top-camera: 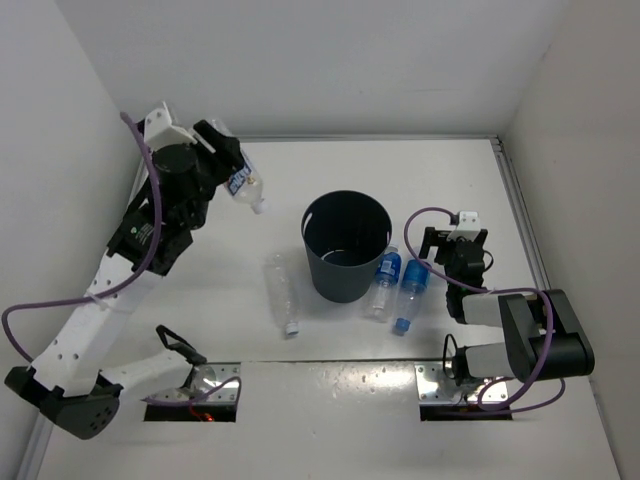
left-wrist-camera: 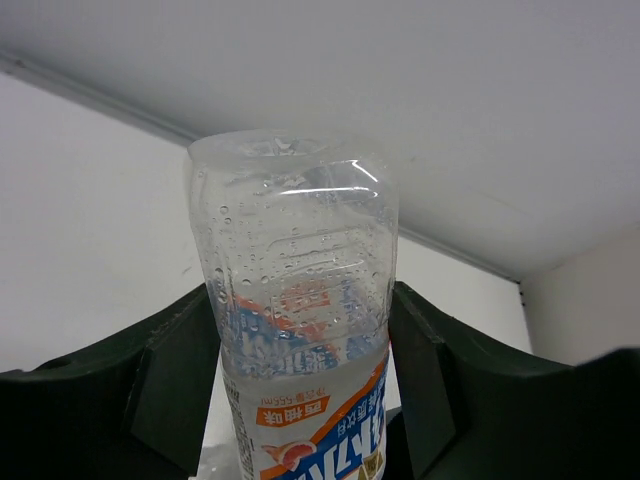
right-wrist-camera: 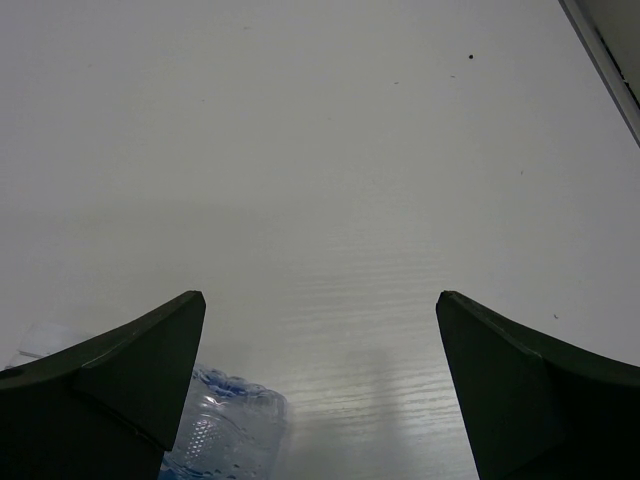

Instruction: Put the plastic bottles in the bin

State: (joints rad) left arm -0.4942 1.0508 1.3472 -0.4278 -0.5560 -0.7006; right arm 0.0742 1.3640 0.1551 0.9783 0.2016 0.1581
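Three bottles [top-camera: 283, 292] [top-camera: 386, 283] [top-camera: 410, 295] lying beside bin [top-camera: 345, 280], seen overhead; left gripper [left-wrist-camera: 305, 340] clamps orange-labelled bottle [left-wrist-camera: 295, 250], droplets in wrist view; right gripper [right-wrist-camera: 320, 330] spread wide, empty.

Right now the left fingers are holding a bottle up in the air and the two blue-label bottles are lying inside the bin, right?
Not quite. The left fingers do hold a bottle up, but the two blue-label bottles are not inside the bin. The top external view shows them lying on the table, just right of it.

White table [top-camera: 330, 425]: bin [top-camera: 338, 282], clear bottle [top-camera: 283, 293], blue-labelled bottles [top-camera: 385, 280] [top-camera: 411, 292].
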